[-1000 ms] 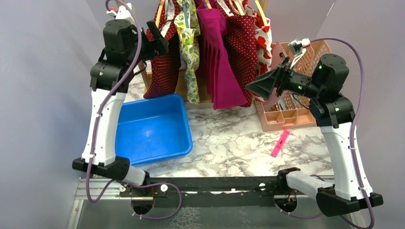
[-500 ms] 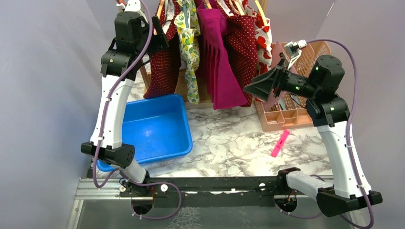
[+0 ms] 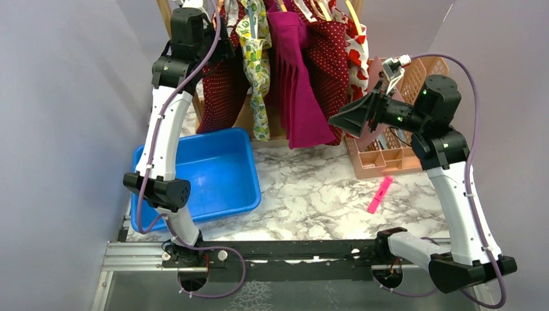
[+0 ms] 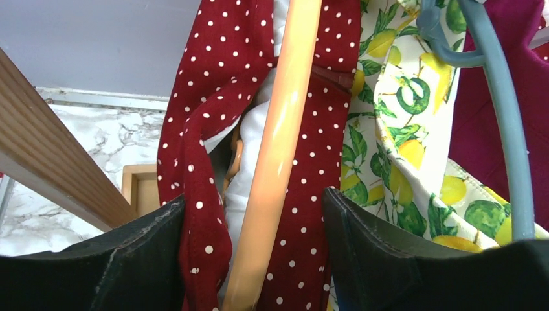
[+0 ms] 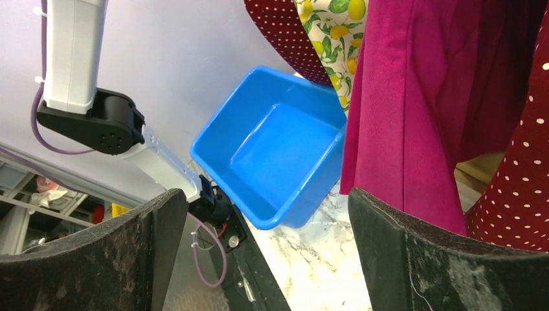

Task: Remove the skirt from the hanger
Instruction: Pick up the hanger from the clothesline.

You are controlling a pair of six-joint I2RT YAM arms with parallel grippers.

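The skirt (image 3: 220,97) is dark red with white dots and hangs at the left end of the rack on an orange hanger (image 4: 278,149). My left gripper (image 3: 217,46) is raised to the skirt's top. In the left wrist view its jaws (image 4: 252,259) stand on either side of the hanger bar, and both pads are closing on the dotted fabric (image 4: 194,168) bunched round it. My right gripper (image 3: 344,118) hovers wide open in front of the hanging clothes, right of the magenta one; nothing lies between its fingers (image 5: 265,259).
A lemon-print garment (image 3: 256,65), a magenta one (image 3: 299,91) and another red dotted one (image 3: 331,65) hang to the skirt's right. A blue bin (image 3: 207,172) sits below the skirt. A peach basket (image 3: 401,146) and a pink marker (image 3: 380,194) are at the right. A wooden rack beam (image 4: 58,175) runs beside the left gripper.
The left arm has dipped slightly and moved in toward the rack top, and its jaws have narrowed around the skirt and hanger. The right gripper has edged slightly left, still wide open.
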